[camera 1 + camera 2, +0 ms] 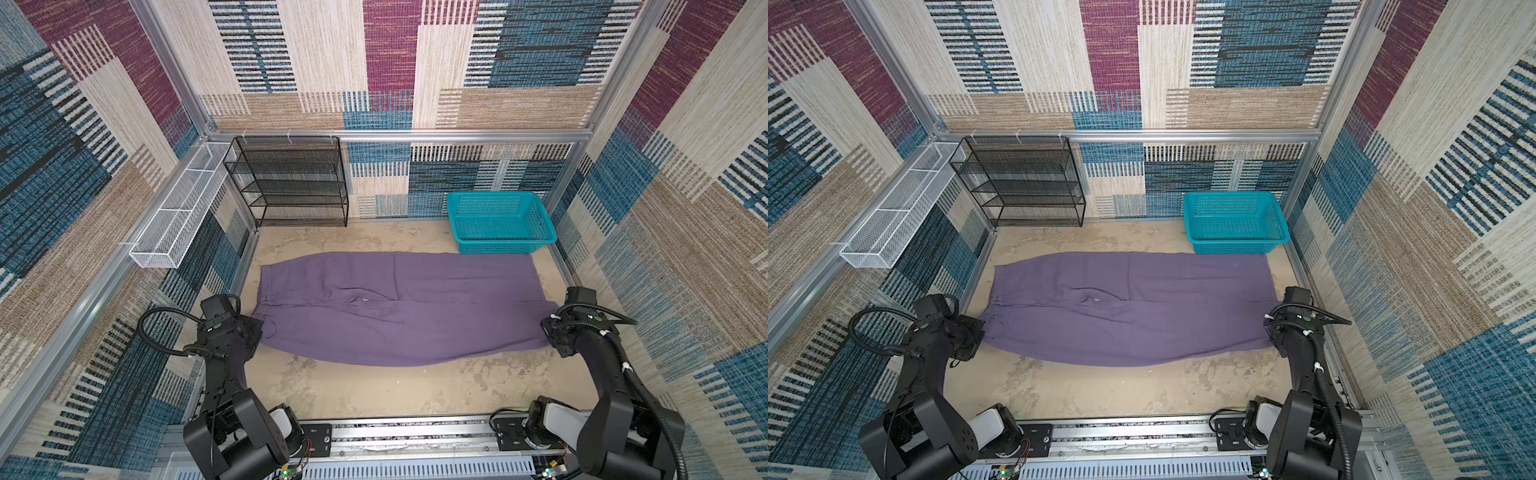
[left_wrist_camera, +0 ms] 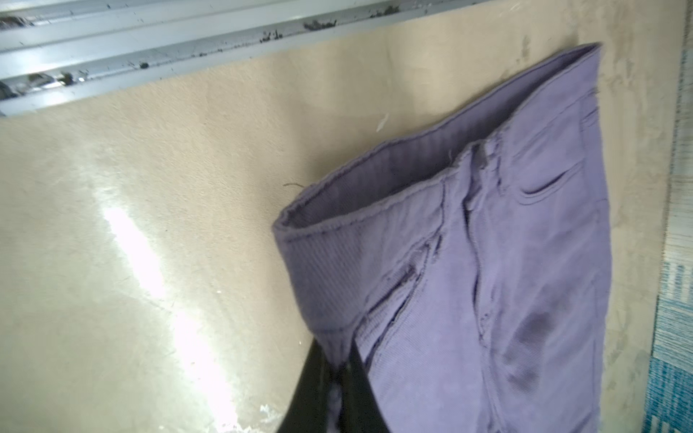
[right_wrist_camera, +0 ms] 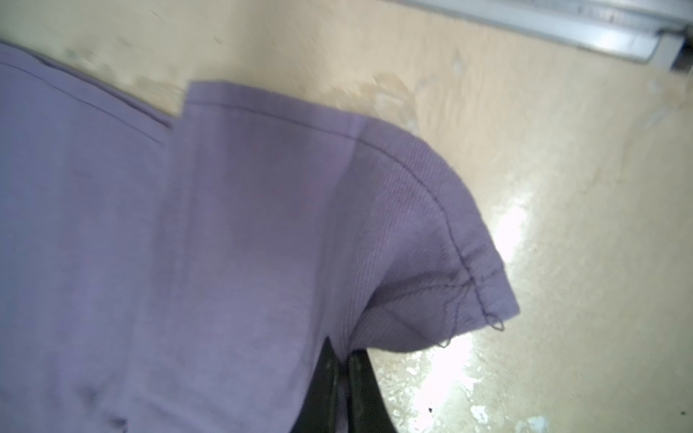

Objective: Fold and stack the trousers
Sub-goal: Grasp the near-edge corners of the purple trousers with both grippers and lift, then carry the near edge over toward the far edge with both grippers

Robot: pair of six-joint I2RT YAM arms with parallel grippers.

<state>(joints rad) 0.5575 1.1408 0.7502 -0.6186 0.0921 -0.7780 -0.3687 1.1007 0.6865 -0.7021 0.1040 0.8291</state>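
The beige bench [image 1: 374,390] carried the muted-purple cloth trousers [image 1: 399,307], spread across its middle, long axis left to right, waistband at the left, hems at the right. Behind stood a black mesh shelf rack [image 1: 291,183], a white wire tray [image 1: 174,220] on the left rail, and a teal perforated plastic basket [image 1: 505,240], its bottom bare, just beyond the hems. The left fingers [image 2: 311,390] pinched the waistband corner; the right fingers [image 3: 322,390] pinched a hem corner.
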